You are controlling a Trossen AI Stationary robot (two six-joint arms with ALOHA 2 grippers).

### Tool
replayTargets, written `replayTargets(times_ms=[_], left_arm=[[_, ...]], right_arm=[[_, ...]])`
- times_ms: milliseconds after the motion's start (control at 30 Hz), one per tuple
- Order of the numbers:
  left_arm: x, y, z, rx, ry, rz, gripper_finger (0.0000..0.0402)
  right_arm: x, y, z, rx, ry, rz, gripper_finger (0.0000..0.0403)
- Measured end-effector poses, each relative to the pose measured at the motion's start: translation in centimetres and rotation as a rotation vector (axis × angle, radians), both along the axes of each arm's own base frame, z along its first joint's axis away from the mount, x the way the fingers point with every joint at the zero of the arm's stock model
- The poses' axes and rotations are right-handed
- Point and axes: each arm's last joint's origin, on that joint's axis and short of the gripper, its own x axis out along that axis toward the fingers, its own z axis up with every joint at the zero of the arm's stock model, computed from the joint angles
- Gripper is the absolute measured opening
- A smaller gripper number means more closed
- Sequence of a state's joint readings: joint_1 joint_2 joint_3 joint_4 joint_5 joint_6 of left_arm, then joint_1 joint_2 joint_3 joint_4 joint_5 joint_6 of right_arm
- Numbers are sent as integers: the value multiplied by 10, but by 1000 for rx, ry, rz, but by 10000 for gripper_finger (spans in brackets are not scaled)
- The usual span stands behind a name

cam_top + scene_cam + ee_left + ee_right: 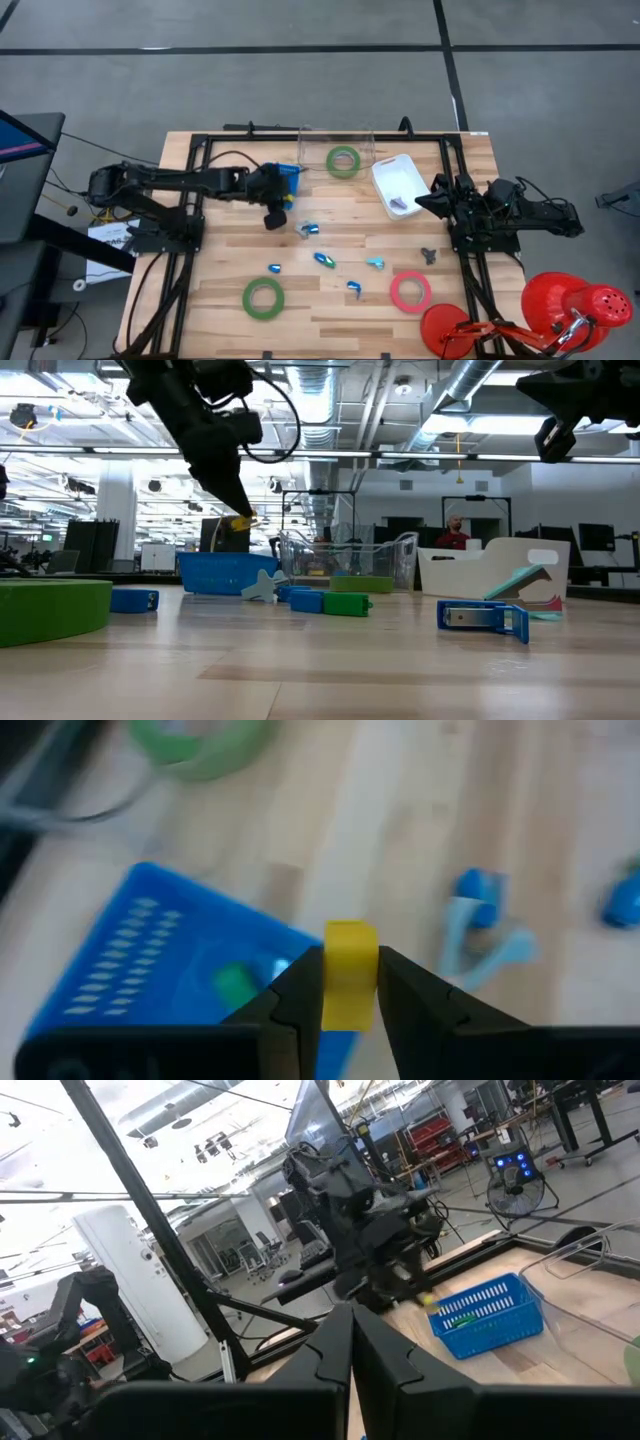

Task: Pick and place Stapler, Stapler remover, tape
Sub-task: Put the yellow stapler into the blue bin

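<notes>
3 tape rolls, 2 green, 1 pink; 2 baskets.

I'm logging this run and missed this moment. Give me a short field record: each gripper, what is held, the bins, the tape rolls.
left gripper: shut on small yellow item, above the blue basket
right gripper: shut, empty, waiting at the table's right edge
white bin: beside right arm
tape rolls: green at far edge, green and pinkish-red at near side

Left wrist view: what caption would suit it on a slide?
Left gripper pinching a small yellow item above the blue basket on the wooden table.
</notes>
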State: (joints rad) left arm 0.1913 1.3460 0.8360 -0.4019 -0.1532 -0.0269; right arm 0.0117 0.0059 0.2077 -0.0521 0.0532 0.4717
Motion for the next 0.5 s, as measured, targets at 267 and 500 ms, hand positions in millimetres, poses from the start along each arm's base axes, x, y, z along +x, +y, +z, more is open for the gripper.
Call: replayTargets(times_ms=[267, 500], left_arm=[[-12, 41, 0, 4, 0, 165, 85], [-22, 63, 0, 5, -3, 257, 85]], right_arm=[[0, 0, 0, 0, 0, 0, 1], [0, 0, 0, 0, 0, 0, 1]])
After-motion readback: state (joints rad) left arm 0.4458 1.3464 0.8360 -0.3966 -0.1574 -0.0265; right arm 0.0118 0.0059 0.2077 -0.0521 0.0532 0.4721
